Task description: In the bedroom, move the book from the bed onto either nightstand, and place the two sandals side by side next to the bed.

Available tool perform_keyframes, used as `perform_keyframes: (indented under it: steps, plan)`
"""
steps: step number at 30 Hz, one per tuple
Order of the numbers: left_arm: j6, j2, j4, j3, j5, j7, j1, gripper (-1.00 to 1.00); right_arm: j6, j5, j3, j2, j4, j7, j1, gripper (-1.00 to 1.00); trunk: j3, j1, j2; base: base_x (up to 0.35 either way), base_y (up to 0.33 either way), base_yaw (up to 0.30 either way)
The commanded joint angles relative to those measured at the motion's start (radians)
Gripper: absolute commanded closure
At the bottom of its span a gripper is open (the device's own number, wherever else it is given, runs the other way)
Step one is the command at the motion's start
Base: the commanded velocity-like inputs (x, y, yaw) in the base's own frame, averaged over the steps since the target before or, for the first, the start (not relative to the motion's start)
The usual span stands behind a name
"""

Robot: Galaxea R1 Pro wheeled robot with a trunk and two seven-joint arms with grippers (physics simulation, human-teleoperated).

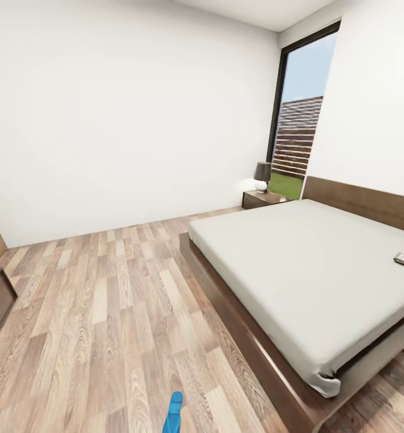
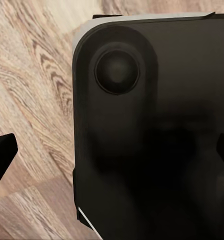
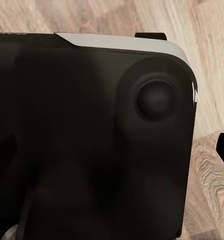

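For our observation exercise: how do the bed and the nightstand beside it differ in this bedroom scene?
The bed is far larger than the nightstand. The bed carries a light grey mattress; the nightstand carries a dark-shaded lamp. The bed reaches toward the camera; the nightstand sits back by the window. Both are dark brown wood on the plank floor.

the floor is wood plank, pale brown with strong grain and a low sheen. the bed has a dark brown wooden frame, smooth and slightly glossy, and the mattress is plain light grey cloth, matt and smooth. the nightstand is dark glossy wood. the walls are flat matt white. the sandal looks like smooth bright blue plastic. the robot body is dark, smooth, softly glossy plastic with a light trim.
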Motion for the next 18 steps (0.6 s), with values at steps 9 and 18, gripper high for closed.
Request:
perform_keyframes:
  steps: [9,18]
  plan:
    - [-0.003,0.0,-0.001,0.0,0.001,0.0,0.0,-1.0,0.0,0.0,0.001,0.001,0.0,-0.001,0.0,-1.0,-0.001,0.0,0.0,0.12,0.0,0.0]
    - [-0.004,0.0,-0.001,0.0,0.001,0.0,0.0,-1.0,-0.001,0.0,0.0,0.001,0.0,-0.001,0.0,-1.0,-0.001,0.0,0.0,0.032,0.0,0.0]
